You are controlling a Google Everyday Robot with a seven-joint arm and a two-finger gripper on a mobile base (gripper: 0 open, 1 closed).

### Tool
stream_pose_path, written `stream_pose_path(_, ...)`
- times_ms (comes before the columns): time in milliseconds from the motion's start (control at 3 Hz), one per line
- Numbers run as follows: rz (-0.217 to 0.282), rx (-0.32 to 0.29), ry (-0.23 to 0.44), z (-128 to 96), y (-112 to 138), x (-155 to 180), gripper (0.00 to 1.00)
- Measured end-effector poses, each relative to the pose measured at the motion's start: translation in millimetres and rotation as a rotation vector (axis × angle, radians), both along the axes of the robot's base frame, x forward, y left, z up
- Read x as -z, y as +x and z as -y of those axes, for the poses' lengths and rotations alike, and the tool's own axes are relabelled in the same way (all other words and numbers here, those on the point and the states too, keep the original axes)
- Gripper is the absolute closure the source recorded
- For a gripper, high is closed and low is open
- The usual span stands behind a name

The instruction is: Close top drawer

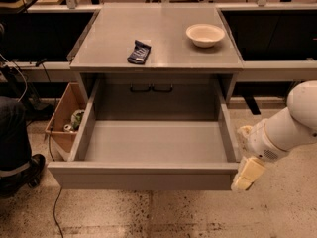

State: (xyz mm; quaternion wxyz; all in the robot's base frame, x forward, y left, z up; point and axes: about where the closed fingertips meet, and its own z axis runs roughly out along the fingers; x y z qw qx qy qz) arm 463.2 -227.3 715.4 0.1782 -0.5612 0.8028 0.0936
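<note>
The top drawer [143, 175] is a wide grey drawer pulled far out of the cabinet, with a plain flat front panel and nothing inside it. My gripper [246, 176] hangs from the white arm at the lower right. It sits right at the right end of the drawer's front panel, at the panel's height.
On the cabinet top [163, 48] lie a dark snack packet [138, 52] and a white bowl [205, 34]. A cardboard box [64, 120] with items stands on the floor left of the cabinet. A person's leg and shoe [15, 148] are at the far left.
</note>
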Motion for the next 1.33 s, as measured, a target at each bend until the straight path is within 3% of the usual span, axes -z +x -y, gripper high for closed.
stream_pose_path(667, -0.005, 0.039, 0.072, -31, 22, 36, 0.00)
stream_pose_path(1333, 0.013, 0.020, 0.148, -77, 46, 47, 0.50)
